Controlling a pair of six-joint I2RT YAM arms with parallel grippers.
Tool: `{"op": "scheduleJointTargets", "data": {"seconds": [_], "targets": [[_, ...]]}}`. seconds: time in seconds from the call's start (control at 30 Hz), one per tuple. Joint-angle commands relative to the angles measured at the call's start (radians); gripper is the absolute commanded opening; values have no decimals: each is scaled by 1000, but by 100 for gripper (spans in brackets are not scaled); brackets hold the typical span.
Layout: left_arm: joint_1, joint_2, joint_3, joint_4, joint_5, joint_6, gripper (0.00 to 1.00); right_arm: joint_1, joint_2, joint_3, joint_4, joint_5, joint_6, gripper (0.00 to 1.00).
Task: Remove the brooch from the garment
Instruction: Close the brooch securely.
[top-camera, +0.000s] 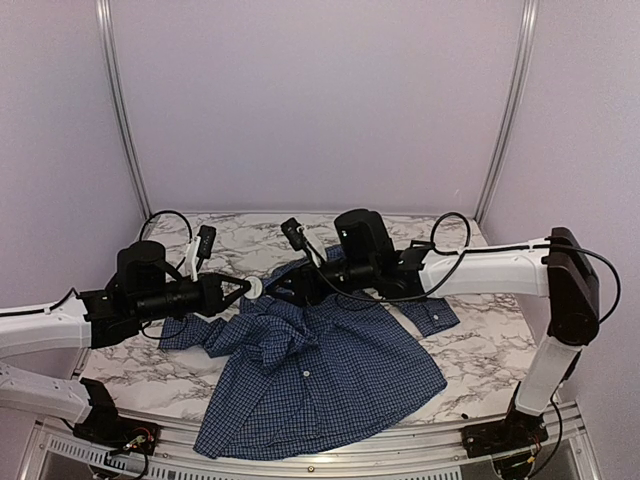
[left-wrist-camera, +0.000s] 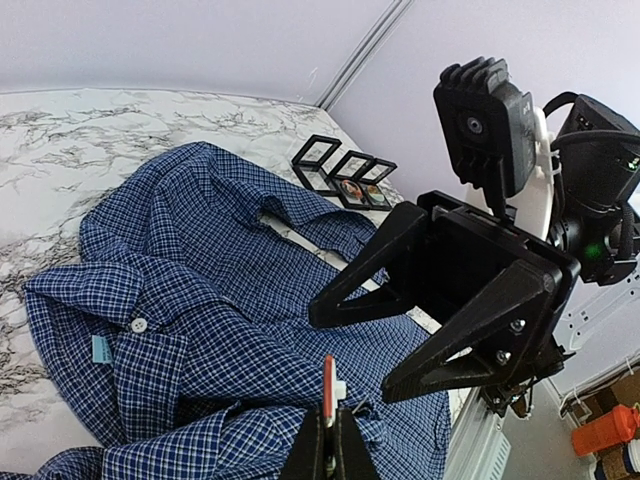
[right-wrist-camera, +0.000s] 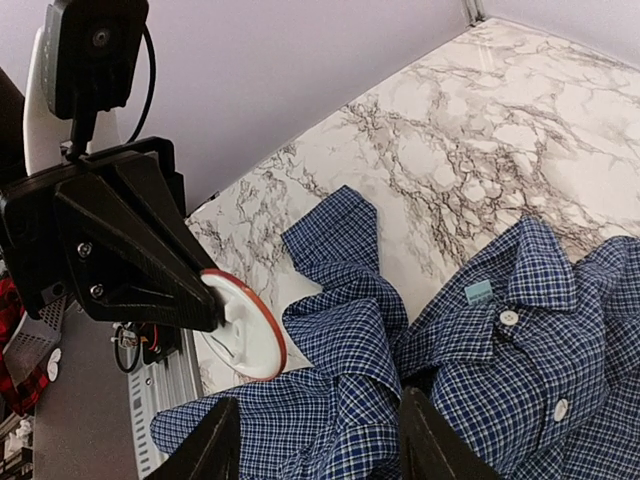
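Note:
The garment (top-camera: 320, 370) is a dark blue checked shirt, lying crumpled on the marble table (top-camera: 480, 350). My left gripper (top-camera: 240, 288) is shut on the brooch (top-camera: 253, 288), a round disc with a white back and a red rim. The left wrist view shows the brooch (left-wrist-camera: 329, 390) edge-on between my left gripper's (left-wrist-camera: 330, 418) jaws, well above the garment (left-wrist-camera: 180, 300). Its pin does not touch the cloth. My right gripper (right-wrist-camera: 320, 440) stands open over the garment (right-wrist-camera: 520, 330), nothing between its fingers, facing the brooch (right-wrist-camera: 245, 325).
Small black open frames (left-wrist-camera: 345, 170) sit on the table beyond the shirt's collar. A sleeve cuff (top-camera: 430, 315) lies out to the right. The table's near edge has a metal rail (top-camera: 330, 465). Pale walls close in the back and both sides.

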Motion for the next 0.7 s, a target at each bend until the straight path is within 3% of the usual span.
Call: {"op": "scheduleJointTargets", "data": {"seconds": [0.0,0.67], "targets": [[-4,-13,22,53,8,-11,0,6,-39,29,4,5,3,52],[-4,67,61,256,54,-77,0,-99,-87,-83,269,-165,171,62]]}}
